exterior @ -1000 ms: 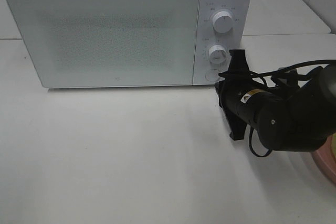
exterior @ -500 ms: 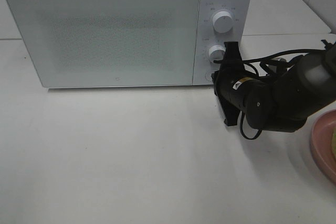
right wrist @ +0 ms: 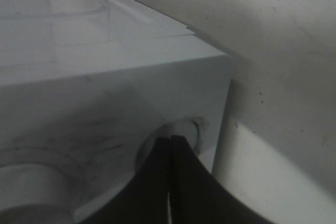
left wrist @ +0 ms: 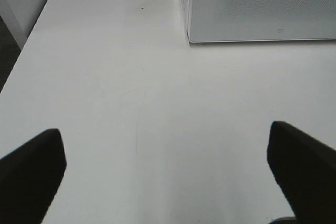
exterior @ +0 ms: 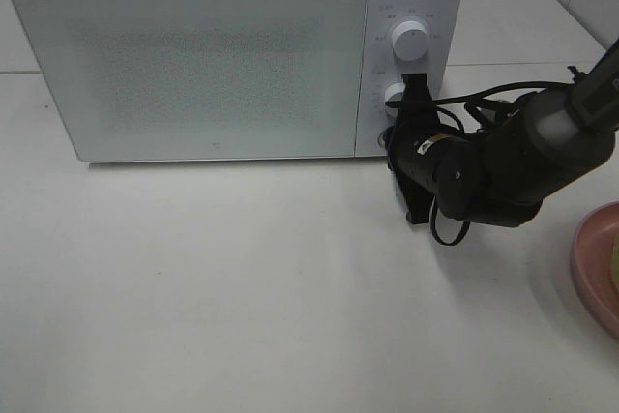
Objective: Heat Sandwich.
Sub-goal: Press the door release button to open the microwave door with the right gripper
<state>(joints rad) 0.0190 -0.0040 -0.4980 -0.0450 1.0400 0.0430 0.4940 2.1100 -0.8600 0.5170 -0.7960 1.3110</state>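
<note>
The white microwave stands at the back of the table with its door closed. My right gripper is shut and empty, its tips against the round button at the bottom of the control panel, below the two knobs. The pink plate shows at the right edge. Only a yellow sliver of the sandwich shows on it; the rest is out of view. My left gripper is open and empty over bare table, left of the microwave's front corner. It is not in the exterior view.
The white table stretches in front of the microwave. My right arm and its cables lie between the panel and the plate. The table's left edge shows in the left wrist view.
My right gripper has moved left and toward the microwave, from beside the panel to the button at its bottom. More of the pink plate has come into view.
</note>
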